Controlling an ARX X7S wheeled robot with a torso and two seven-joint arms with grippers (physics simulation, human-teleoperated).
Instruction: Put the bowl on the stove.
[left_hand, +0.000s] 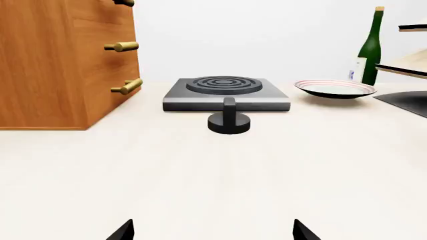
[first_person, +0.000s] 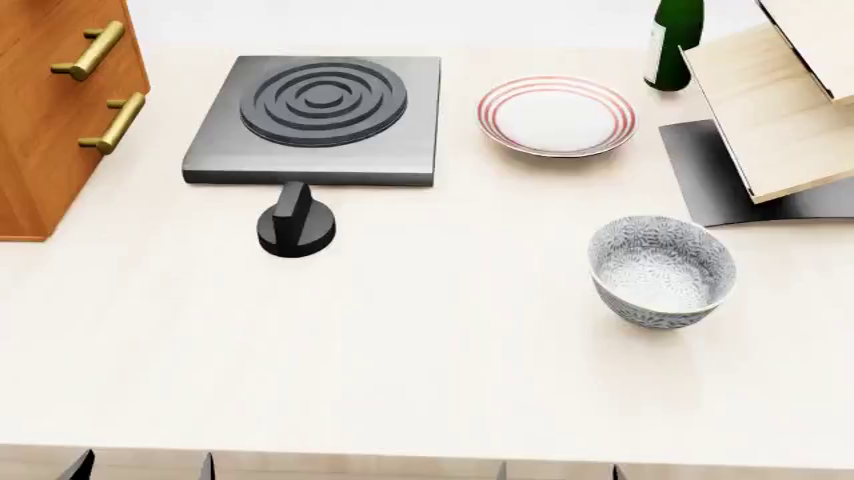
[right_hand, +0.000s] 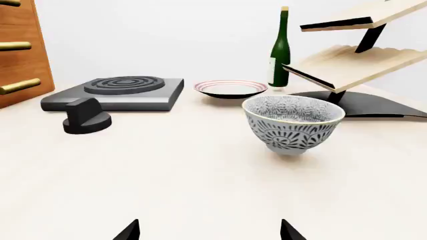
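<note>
Worktop (first_person: 441, 350): matt, smooth pale surface; stove (first_person: 214, 140): dark grey metal, dull sheen; bowl (first_person: 663, 272): glazed ceramic look, fine grey pattern; cabinet (first_person: 40, 120): varnished wood, brass-like handles; bottle (right_hand: 280, 50): glossy green glass.

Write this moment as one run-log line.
bowl: upright on table, untouched | stove: bare | left gripper: open, empty | right gripper: open, facing bowl

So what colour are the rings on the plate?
Red rings around the rim of the white plate, clearest in the head view.
</note>
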